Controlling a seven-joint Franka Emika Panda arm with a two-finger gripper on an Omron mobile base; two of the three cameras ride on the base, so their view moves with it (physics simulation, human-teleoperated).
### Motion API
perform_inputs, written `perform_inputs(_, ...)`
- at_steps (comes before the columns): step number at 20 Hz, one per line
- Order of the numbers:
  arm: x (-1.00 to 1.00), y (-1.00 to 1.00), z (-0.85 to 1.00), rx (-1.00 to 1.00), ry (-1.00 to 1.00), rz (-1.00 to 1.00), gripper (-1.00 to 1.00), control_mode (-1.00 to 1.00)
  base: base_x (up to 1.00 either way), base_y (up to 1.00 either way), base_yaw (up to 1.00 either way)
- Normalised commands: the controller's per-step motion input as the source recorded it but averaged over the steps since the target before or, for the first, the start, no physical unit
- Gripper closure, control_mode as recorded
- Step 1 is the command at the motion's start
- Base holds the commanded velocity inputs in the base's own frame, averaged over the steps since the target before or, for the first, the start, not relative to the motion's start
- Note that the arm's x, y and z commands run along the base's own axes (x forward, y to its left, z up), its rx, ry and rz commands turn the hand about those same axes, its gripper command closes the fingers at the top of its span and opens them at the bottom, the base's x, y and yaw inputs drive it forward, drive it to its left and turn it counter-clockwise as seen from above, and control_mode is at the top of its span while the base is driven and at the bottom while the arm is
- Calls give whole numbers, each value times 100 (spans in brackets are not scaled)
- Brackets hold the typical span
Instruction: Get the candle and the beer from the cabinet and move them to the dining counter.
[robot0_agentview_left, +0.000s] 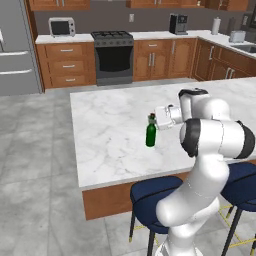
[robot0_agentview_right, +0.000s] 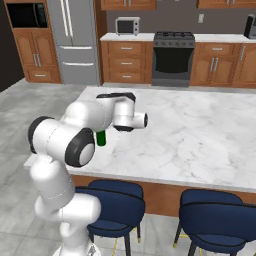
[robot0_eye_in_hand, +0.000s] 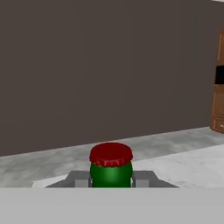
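Note:
The beer (robot0_agentview_left: 150, 134) is a dark green bottle with a red cap, upright over the near part of the dining counter (robot0_agentview_left: 107, 125). My gripper (robot0_agentview_left: 153, 119) reaches in from the right and is shut on its neck. I cannot tell whether its base touches the marble. In the hand view the red cap and green neck of the beer (robot0_eye_in_hand: 110, 164) sit between the two grey fingers (robot0_eye_in_hand: 78, 179) of my gripper (robot0_eye_in_hand: 111, 180). In the right base view my arm hides most of the beer (robot0_agentview_right: 101, 138), which stands near the dining counter's (robot0_agentview_right: 200, 135) left edge. The candle is out of view.
Navy stools (robot0_agentview_left: 152, 197) stand under the counter's near edge, close to my base. Beyond the island are a stove (robot0_agentview_left: 113, 55), drawer units (robot0_agentview_left: 67, 64), a fridge (robot0_agentview_left: 15, 50), a toaster oven (robot0_agentview_left: 61, 26) and a coffee machine (robot0_agentview_left: 178, 23). Wall cabinets (robot0_agentview_left: 57, 4) line the top.

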Motion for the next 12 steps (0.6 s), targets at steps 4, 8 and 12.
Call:
perform_inputs(4,44,0,0,0,0,0,100,-100,0,0,0)
perform_inputs(8,20,0,0,0,0,0,100,-100,0,0,0)
perform_inputs(12,12,0,-7,0,0,0,100,-100,0,0,0)
